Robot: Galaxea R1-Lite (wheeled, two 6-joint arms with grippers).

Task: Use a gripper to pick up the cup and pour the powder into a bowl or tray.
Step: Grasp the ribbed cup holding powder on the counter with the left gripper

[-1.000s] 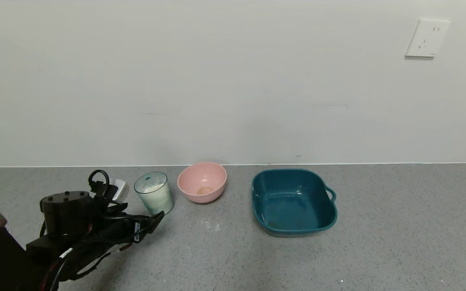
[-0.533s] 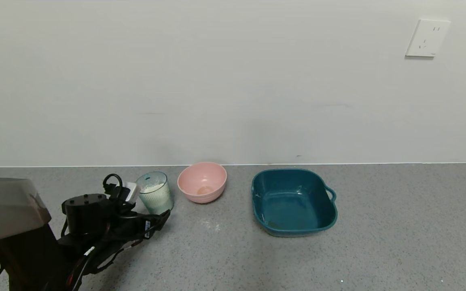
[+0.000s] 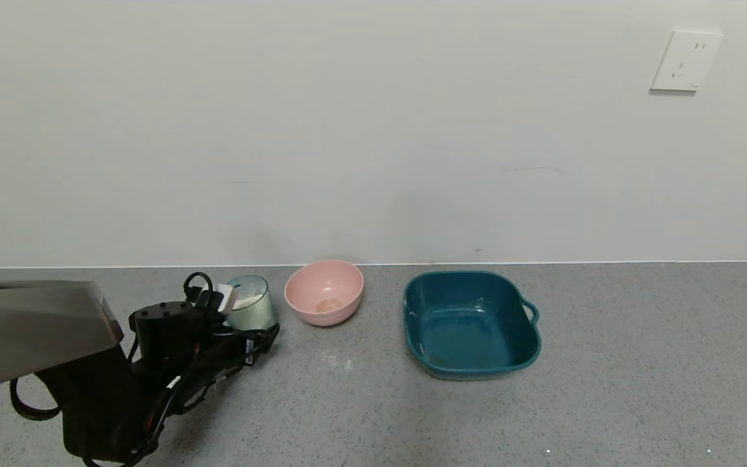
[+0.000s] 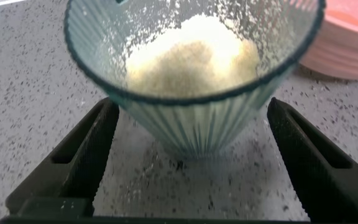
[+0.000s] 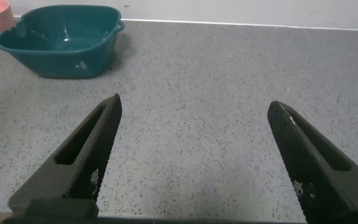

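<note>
Reaching in from the near left of the grey speckled countertop (image 3: pixel 607 363), the left gripper (image 3: pixel 244 321) has its black fingers (image 4: pixel 82 158) spread wide on either side of the ribbed blue-green cup (image 3: pixel 251 310), with the cup's base sitting between them and a visible gap on each side, so neither finger touches the wall. The cup stands upright on the counter, near the back wall and just beside the pink bowl (image 3: pixel 324 292), apart from it. White powder (image 4: pixel 191 56) fills the lower part of the cup in a clumpy heap, and a dusting clings to the inside wall above it. The pink bowl's rim shows at the edge of the left wrist view, close behind the cup. The dark teal square tray (image 3: pixel 471 324) with its handle sits further to the right, well apart from the bowl. The right gripper (image 5: pixel 191 155) is outside the head view; its own camera shows its two black fingers held wide apart over bare counter, with the teal tray and the edge of the pink bowl some way off.
</note>
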